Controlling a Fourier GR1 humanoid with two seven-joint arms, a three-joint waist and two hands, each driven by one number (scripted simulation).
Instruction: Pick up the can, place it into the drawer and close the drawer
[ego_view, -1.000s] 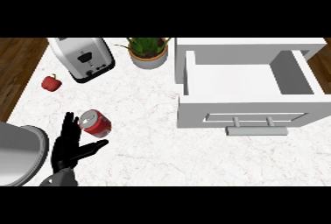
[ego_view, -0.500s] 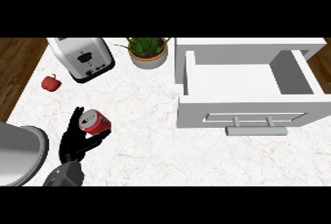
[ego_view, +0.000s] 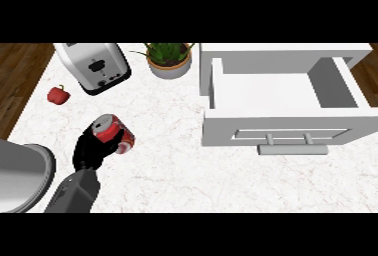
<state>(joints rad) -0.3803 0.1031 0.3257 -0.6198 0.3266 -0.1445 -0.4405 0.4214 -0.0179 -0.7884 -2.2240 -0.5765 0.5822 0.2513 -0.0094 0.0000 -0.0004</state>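
A red can with a silver top sits tilted on the white marble counter, left of centre. My left hand comes up from the lower left and its fingers curl round the can's left and lower side. To the right, a white drawer stands pulled open with nothing inside, its grey handle facing me. The can is well left of the drawer. My right hand does not show.
A silver toaster and a potted plant stand at the back of the counter. A small red pepper lies near the left edge. A large grey round object fills the lower left corner.
My left hand went from open beside the can to curled round it. The can now shows tilted and slightly higher in the view.
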